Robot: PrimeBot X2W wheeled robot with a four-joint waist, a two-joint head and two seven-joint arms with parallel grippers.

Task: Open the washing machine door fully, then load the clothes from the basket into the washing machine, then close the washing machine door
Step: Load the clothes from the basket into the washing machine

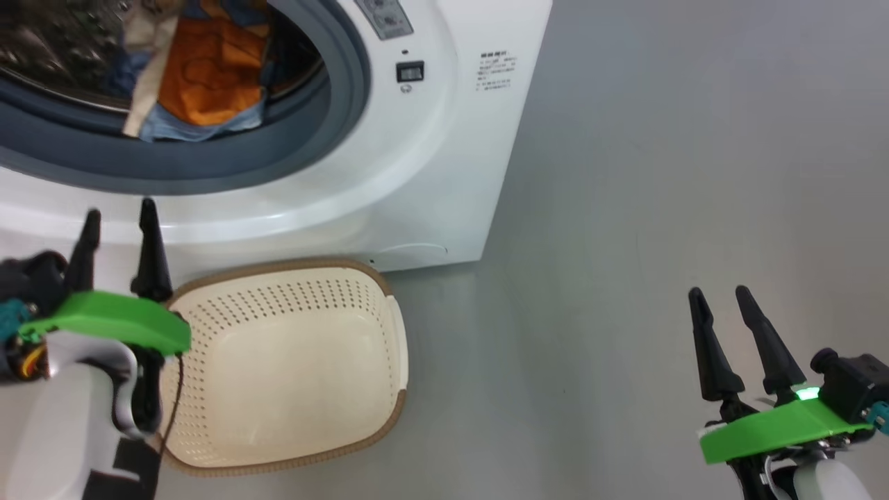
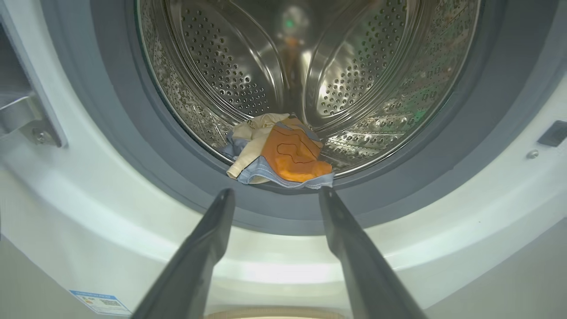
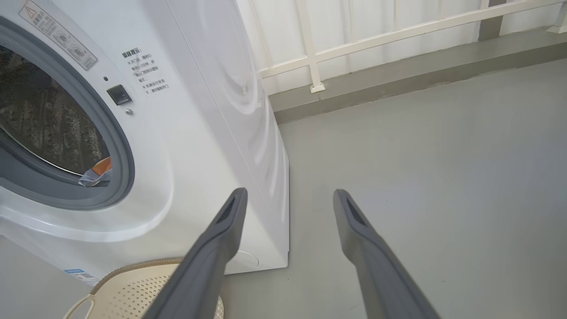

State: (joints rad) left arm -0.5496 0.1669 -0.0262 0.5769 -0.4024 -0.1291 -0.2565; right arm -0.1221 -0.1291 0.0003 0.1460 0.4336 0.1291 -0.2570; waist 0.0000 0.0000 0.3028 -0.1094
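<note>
we hold our left gripper (image 1: 119, 210) with jaws apart, gripping nothing, over the left rim of the basket (image 1: 278, 305) | we see the clothes (image 1: 201, 76) bunched at the front lip inside the washing machine (image 1: 444, 160) | basket stands on the floor (image 1: 660, 173) just before the machine's front | our right gripper (image 1: 718, 293) has jaws apart, empty, above grey floor, well apart from the machine

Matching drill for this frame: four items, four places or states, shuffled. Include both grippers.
1. clothes
2. basket
3. left gripper
4. right gripper

A. open, over the floor right of the washing machine
B. at the front lip of the drum
C. on the floor before the washing machine
D. open, fingers aimed at the drum mouth

Pairs: 1-B, 2-C, 3-D, 4-A
</note>
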